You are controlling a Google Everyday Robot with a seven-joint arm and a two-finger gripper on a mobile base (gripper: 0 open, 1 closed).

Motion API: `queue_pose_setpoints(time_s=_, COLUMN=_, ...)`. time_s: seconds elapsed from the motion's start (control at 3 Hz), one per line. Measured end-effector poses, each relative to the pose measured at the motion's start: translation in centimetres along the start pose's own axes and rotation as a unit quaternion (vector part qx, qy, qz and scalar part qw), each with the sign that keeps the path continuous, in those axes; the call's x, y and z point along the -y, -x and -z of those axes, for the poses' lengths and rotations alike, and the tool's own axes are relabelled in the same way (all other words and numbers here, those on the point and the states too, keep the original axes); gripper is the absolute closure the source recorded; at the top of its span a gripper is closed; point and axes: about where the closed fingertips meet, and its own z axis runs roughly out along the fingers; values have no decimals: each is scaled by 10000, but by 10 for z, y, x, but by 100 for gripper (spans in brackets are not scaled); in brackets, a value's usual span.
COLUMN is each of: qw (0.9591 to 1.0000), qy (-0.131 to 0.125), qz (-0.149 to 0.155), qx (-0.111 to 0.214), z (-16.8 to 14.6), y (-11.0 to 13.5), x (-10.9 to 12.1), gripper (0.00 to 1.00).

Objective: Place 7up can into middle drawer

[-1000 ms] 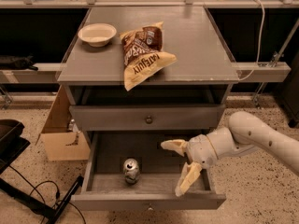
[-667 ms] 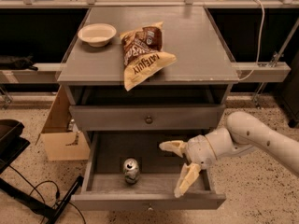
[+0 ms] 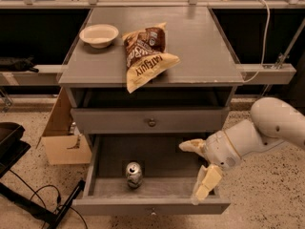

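Note:
The 7up can [image 3: 134,174] stands upright inside the pulled-out middle drawer [image 3: 95,168], left of its centre near the front panel. It looks green and silver with a silver top. My gripper [image 3: 197,168] is open and empty over the right part of the drawer, well to the right of the can. One finger [image 3: 192,146] points left and the other [image 3: 205,184] hangs down by the drawer's front right corner. The white arm comes in from the right.
A brown-and-yellow chip bag [image 3: 144,54] and a white bowl [image 3: 98,35] lie on the cabinet top. A closed grey drawer front with a knob [image 3: 151,122] sits above the open drawer. A cardboard box [image 3: 64,137] and black cables [image 3: 43,204] are on the floor at the left.
The gripper has stayed open and drifted only slightly over the drawer's right side. The can has not moved.

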Motion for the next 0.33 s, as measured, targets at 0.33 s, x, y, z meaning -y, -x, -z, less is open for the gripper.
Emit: queue_pose_setpoints(time_s=0.33, qw=9912, qy=-734, qz=-271, qx=-1064, z=56, y=17, x=-30, gripper=0)
